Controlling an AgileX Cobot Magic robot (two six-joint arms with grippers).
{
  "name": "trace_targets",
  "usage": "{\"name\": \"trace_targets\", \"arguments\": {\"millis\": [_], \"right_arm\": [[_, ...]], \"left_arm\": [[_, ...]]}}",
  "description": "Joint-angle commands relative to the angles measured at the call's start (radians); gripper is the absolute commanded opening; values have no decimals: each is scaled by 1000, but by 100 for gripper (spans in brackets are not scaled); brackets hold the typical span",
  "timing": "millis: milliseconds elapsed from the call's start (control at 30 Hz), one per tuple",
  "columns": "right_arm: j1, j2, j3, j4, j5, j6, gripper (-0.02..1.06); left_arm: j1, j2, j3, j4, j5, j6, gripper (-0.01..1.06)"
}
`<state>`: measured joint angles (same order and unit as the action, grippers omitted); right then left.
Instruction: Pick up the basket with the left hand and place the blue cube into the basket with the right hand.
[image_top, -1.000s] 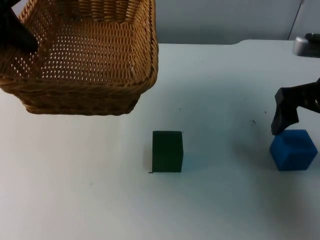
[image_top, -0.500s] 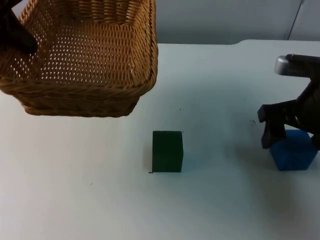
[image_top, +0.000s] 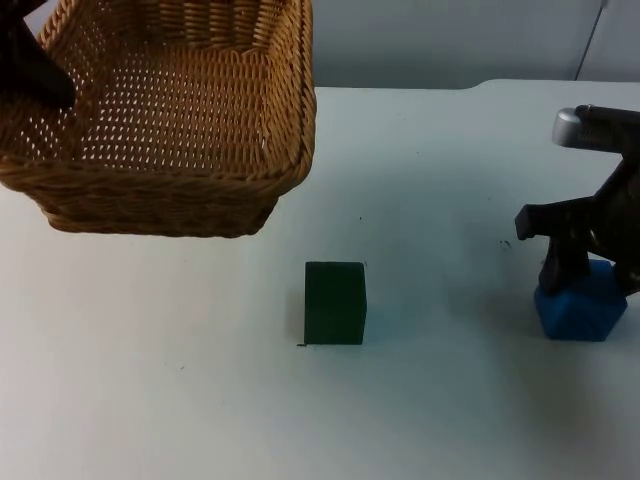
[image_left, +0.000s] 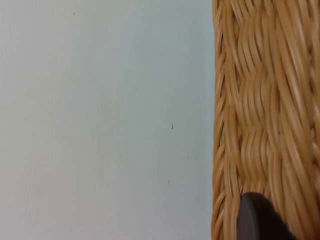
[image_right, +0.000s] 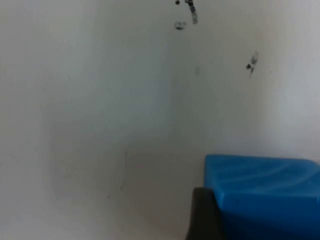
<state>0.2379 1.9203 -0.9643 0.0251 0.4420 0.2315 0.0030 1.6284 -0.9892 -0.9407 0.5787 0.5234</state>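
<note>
The wicker basket (image_top: 165, 120) is held raised at the table's (image_top: 420, 400) far left by the left gripper (image_top: 30, 65), pinching its rim. The blue cube (image_top: 578, 312) sits near the right edge, gripped by the right gripper (image_top: 590, 270). A dark green block (image_top: 335, 302) stands centrally, bare tabletop around it.

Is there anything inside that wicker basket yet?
Empty. The top view looks into the basket and shows bare weave; the blue cube sits on the table in the right gripper.
</note>
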Motion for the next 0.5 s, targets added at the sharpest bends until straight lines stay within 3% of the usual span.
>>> {"name": "trace_targets", "arguments": {"millis": [0, 233, 467], "right_arm": [[6, -2, -6, -6, -2, 5, 0], [6, -33, -6, -6, 28, -7, 0], [6, -210, -6, -1, 74, -52, 0]], "left_arm": [[2, -15, 2, -21, 7, -3, 0], [2, -15, 2, -21, 7, -3, 0], [2, -15, 2, -21, 7, -3, 0]]}}
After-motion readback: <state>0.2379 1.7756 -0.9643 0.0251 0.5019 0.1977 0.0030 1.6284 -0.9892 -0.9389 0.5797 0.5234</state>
